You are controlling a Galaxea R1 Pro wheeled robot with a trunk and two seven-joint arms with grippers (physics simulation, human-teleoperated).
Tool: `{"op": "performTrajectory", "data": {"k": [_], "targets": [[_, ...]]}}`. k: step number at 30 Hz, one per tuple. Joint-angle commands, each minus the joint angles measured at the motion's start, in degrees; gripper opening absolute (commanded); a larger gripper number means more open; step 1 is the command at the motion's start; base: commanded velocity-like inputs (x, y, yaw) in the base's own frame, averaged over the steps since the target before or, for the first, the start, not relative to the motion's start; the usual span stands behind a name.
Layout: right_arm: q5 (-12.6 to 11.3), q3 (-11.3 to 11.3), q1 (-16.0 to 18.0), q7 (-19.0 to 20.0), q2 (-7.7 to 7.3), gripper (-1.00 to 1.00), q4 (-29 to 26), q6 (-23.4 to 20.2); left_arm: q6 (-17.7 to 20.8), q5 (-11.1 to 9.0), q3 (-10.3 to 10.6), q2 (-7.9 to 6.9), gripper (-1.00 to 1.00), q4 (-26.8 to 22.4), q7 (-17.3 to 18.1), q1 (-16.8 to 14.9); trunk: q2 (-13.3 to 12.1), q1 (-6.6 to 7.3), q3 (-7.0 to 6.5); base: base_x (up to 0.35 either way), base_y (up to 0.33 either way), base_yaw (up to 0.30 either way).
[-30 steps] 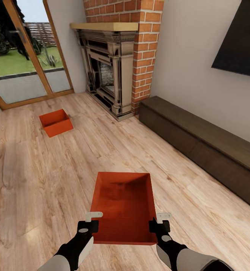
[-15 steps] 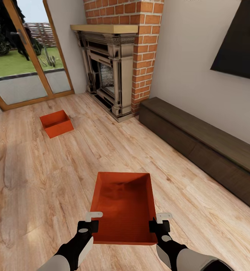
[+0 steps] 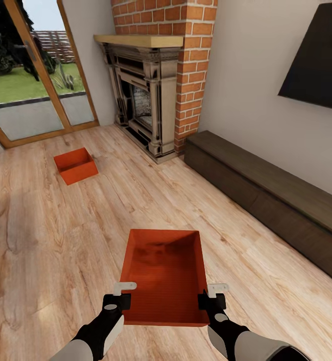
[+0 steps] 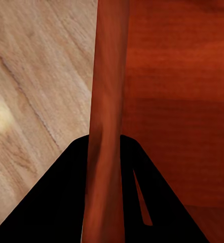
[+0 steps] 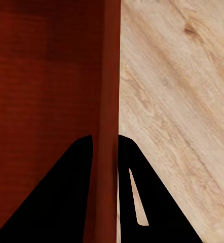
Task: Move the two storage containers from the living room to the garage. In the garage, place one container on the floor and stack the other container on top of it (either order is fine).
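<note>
I hold one orange-red storage container [image 3: 164, 273] in front of me above the wood-plank floor of the living room. My left gripper [image 3: 117, 302] is shut on its left wall [image 4: 108, 101], and my right gripper [image 3: 212, 302] is shut on its right wall [image 5: 111, 91]. In both wrist views the thin wall runs between the dark fingers. The second storage container [image 3: 75, 165] sits on the floor far ahead to the left, near the glass door.
A brick fireplace [image 3: 150, 95] stands ahead. A long dark low cabinet [image 3: 271, 200] runs along the right wall under a wall TV [image 3: 316, 55]. A wood-framed glass door [image 3: 30, 90] is at the far left. Open wood floor [image 3: 60, 235] lies between me and the far container.
The whole view has shifted slightly, so the camera has moved a little. The held container and both grippers keep the same place in the picture.
</note>
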State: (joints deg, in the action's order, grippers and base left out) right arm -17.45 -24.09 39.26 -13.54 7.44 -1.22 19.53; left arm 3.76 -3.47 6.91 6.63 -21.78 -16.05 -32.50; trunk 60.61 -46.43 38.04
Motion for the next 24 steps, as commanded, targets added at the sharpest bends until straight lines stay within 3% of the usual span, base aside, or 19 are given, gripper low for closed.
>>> {"op": "performTrajectory", "data": {"k": [1, 19, 24], "targets": [[-0.5, 2.4, 0.0, -0.2, 0.01, -1.0, 0.0, 0.2, 0.5, 0.5, -0.9, -0.03, -1.0, -0.2, -1.1, 0.0, -0.4, 0.22, -0.15, 0.0, 0.0, 0.0], [-0.6, 2.4, 0.0, -0.2, 0.1, -1.0, 0.1, 0.2, 0.5, 0.2, -0.9, 0.05, -1.0, -0.3, -1.1, 0.0, -7.6, 4.18, -4.86, 0.0, 0.0, 0.0], [-0.6, 2.4, 0.0, -0.2, 0.06, -1.0, 0.1, 0.2, 0.4, 0.2, -0.9, 0.05, -1.0, -0.3, -1.2, 0.0, -7.6, 4.18, -5.33, 0.0, 0.0, 0.0]]}}
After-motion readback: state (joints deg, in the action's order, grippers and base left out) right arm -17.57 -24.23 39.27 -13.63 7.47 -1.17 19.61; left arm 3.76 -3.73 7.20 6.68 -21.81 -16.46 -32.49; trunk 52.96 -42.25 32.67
